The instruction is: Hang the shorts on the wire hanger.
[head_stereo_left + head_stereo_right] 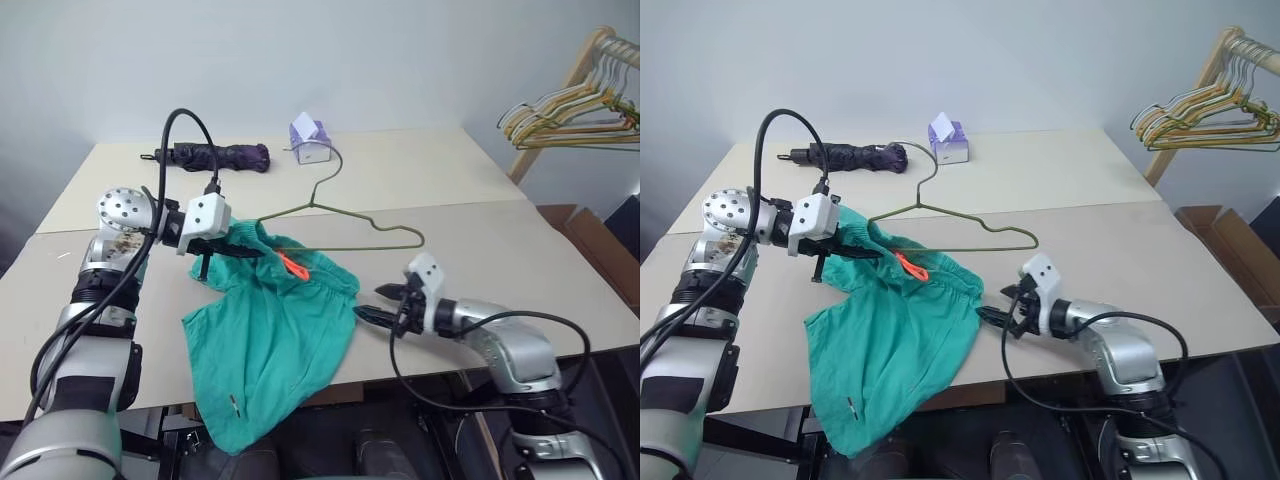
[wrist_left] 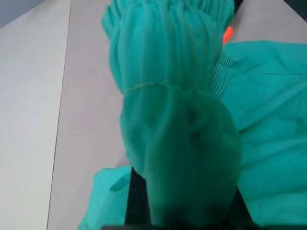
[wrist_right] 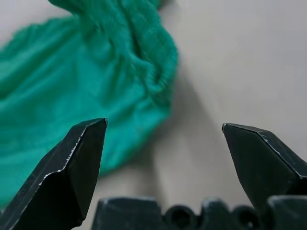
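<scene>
The left gripper (image 1: 238, 252) is pinching the gathered waistband of the teal shorts (image 1: 270, 340), lifting it so the wire hanger (image 1: 345, 228) threads through, while the right gripper (image 1: 375, 305) is waiting spread wide beside the waistband's far end, the legs trailing off the table (image 1: 500, 250).

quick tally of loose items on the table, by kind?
Teal-green fabric shorts: 1
Thin olive-gold wire hanger: 1
Folded dark purple umbrella: 1
Small white-and-purple tissue box: 1
Total: 4
</scene>
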Controlling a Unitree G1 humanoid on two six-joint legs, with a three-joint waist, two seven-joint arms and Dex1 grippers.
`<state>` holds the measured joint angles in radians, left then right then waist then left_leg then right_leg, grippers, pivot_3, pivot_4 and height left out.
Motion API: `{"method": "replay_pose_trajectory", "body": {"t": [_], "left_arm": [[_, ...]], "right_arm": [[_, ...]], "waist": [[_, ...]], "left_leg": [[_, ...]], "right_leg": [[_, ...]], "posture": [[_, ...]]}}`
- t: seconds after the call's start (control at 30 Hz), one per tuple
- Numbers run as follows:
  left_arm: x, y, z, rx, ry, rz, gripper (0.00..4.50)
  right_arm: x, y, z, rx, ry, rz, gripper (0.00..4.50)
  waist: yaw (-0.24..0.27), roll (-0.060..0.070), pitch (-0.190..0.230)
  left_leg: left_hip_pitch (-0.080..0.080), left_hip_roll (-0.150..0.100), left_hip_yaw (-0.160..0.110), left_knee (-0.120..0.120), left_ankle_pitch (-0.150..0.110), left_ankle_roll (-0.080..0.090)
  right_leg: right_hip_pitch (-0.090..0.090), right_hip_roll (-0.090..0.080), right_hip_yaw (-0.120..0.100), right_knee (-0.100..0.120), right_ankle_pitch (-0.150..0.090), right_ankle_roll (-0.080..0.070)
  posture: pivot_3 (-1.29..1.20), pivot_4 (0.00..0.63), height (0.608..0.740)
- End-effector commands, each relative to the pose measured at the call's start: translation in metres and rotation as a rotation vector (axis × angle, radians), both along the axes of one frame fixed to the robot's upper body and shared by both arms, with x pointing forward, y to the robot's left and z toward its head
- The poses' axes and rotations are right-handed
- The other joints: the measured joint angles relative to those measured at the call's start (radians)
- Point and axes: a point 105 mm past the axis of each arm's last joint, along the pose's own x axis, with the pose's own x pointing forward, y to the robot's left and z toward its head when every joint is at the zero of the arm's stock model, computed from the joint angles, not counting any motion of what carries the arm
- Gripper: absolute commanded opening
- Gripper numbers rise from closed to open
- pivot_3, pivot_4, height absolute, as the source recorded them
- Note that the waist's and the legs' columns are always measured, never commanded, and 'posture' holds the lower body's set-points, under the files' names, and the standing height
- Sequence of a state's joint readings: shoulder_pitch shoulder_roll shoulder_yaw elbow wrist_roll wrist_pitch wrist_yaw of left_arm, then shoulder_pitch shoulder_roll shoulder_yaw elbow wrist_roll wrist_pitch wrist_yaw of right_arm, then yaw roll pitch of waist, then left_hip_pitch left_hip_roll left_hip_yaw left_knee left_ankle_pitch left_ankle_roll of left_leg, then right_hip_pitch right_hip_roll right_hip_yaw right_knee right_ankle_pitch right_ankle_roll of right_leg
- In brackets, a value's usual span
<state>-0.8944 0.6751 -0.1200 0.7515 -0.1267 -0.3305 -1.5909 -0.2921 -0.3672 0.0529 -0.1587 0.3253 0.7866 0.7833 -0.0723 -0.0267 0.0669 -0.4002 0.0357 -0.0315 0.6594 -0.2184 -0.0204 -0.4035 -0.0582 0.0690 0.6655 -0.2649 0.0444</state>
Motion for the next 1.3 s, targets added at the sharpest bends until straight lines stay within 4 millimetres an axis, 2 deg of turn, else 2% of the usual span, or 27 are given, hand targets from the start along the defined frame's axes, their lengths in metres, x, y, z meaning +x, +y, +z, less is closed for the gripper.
{"method": "replay_pose_trajectory", "body": {"t": [0.03, 0.2, 0.3, 0.53, 0.7, 0.97, 1.13, 1.3], "left_arm": [[0.001, -0.001, 0.022, -0.039, -0.071, -0.01, 0.0], [0.0, 0.001, 0.021, -0.038, -0.07, -0.008, 0.0], [-0.001, 0.001, 0.021, -0.04, -0.07, -0.004, 0.0], [-0.002, 0.004, 0.018, -0.031, -0.069, 0.002, 0.0], [-0.001, 0.007, 0.014, -0.014, -0.071, 0.02, 0.0], [-0.003, 0.036, -0.002, 0.123, -0.066, 0.072, 0.0], [-0.002, 0.047, -0.009, 0.159, -0.06, 0.103, 0.0], [-0.001, 0.058, -0.011, 0.198, -0.063, 0.136, 0.0]], "right_arm": [[0.009, 0.014, 0.0, 0.023, -0.001, -0.011, 4.48], [0.022, 0.024, -0.017, 0.035, 0.038, -0.068, 4.48], [0.03, 0.025, -0.015, 0.078, 0.034, -0.111, 3.92], [0.029, 0.026, -0.003, 0.144, 0.019, -0.109, 1.58], [0.027, 0.017, 0.003, 0.162, 0.015, -0.112, 0.01], [0.028, -0.018, 0.026, 0.195, 0.013, -0.118, 0.01], [0.031, -0.036, 0.027, 0.161, 0.015, -0.141, 0.01], [0.032, -0.046, 0.029, 0.142, 0.012, -0.144, 0.01]], "waist": [[0.0, 0.0, 0.0], [-0.002, 0.0, 0.0], [-0.002, 0.0, 0.0], [-0.004, 0.0, -0.001], [-0.003, 0.0, -0.001], [-0.002, 0.0, -0.001], [0.0, 0.0, -0.001], [0.001, 0.0, -0.001]], "left_leg": [[0.0, 0.0, 0.0, 0.0, 0.0, 0.0], [0.0, 0.0, 0.0, 0.0, 0.0, 0.0], [0.001, 0.0, 0.0, 0.0, 0.0, 0.0], [0.0, 0.0, -0.001, 0.0, 0.0, 0.0], [0.0, 0.0, -0.001, 0.0, 0.0, 0.0], [0.001, 0.0, -0.001, 0.0, 0.0, 0.0], [0.0, 0.0, -0.001, 0.0, 0.0, 0.0], [0.0, 0.0, -0.001, 0.0, 0.0, 0.0]], "right_leg": [[0.0, 0.0, 0.0, 0.0, 0.0, 0.0], [0.0, 0.0, 0.0, 0.0, 0.0, 0.0], [0.0, 0.0, 0.0, 0.001, 0.0, 0.0], [0.0, 0.0, 0.0, 0.001, 0.0, 0.0], [0.0, 0.0, 0.0, 0.001, 0.0, 0.0], [0.0, 0.0, 0.0, 0.001, 0.0, 0.0], [0.0, 0.0, 0.0, 0.0, 0.0, 0.0], [0.0, 0.0, 0.0, 0.0, 0.0, 0.0]], "posture": [[-0.05, 0.009, 0.74], [-0.03, 0.007, 0.74], [-0.03, 0.008, 0.74], [-0.03, 0.014, 0.74], [-0.03, 0.016, 0.74], [-0.04, 0.018, 0.74], [-0.04, 0.018, 0.74], [-0.03, 0.016, 0.74]]}}
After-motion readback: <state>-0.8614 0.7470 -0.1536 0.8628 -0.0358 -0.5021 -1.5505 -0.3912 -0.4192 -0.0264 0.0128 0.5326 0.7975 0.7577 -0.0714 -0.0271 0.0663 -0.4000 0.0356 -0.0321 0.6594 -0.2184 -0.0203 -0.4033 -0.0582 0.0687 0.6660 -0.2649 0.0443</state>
